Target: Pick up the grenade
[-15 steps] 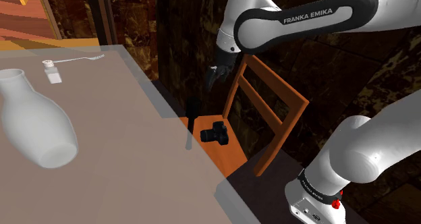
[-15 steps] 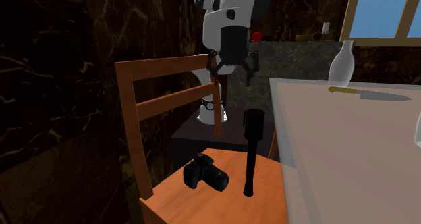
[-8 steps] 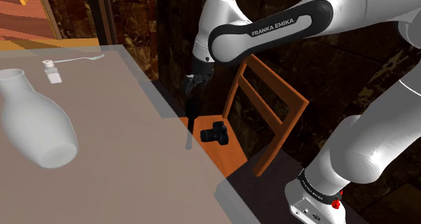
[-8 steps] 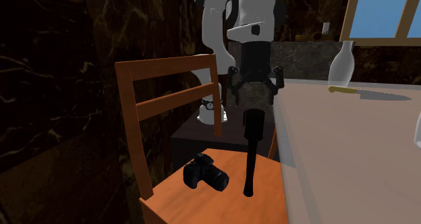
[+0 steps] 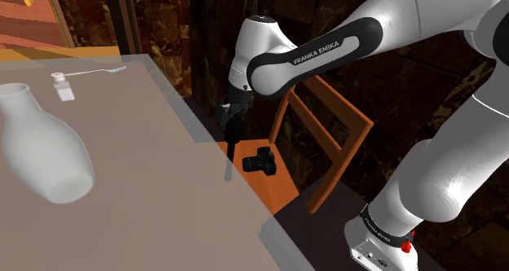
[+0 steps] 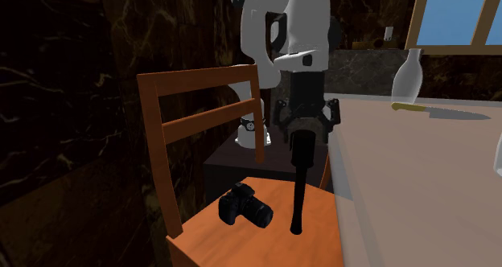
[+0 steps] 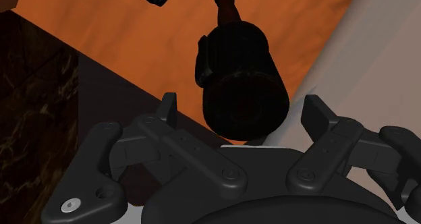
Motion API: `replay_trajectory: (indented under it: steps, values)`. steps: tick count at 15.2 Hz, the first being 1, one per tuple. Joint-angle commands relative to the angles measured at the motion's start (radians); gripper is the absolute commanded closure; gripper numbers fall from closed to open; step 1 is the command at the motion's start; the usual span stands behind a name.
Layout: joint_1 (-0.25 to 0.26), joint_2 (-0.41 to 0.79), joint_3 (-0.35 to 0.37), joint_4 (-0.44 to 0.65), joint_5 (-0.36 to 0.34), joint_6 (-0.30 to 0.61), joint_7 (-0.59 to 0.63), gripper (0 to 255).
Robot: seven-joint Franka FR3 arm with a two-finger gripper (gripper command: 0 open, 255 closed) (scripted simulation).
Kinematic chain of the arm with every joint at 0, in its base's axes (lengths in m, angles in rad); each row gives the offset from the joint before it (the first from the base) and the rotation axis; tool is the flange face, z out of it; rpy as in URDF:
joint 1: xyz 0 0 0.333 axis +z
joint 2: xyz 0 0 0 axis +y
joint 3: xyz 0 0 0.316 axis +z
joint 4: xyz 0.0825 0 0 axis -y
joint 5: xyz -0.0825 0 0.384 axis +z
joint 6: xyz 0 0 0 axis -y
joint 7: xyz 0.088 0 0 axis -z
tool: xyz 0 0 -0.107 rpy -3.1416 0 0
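Hovering directly above the upright black stick-handled grenade (image 6: pixel 299 177), the black end effector (image 7: pixel 241 111) holds its fingers (image 7: pixel 169 108) apart, flanking the grenade's head.

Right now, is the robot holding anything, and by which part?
Nothing yet: the gripper has its jaws open around the black grenade, beside its head, not touching.

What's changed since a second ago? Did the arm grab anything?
The gripper moved toward the table and down over the head of the standing black grenade; its open fingers flank it without gripping. Nothing was grabbed. The grenade, camera and chair stayed put.
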Motion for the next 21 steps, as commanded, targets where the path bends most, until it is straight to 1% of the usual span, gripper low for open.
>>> replay_trajectory:
  steps: [1, 2, 11, 21]
  values:
    - [0.0, 0.006, 0.001, -0.003, -0.003, 0.01, 0.003, 0]
    - [0.0, 0.007, 0.001, -0.002, -0.003, 0.009, 0.003, 255]
    - [0.0, 0.006, 0.001, -0.003, -0.003, 0.01, 0.003, 255]
    - [0.001, -0.057, -0.004, 0.071, 0.021, -0.126, -0.017, 255]
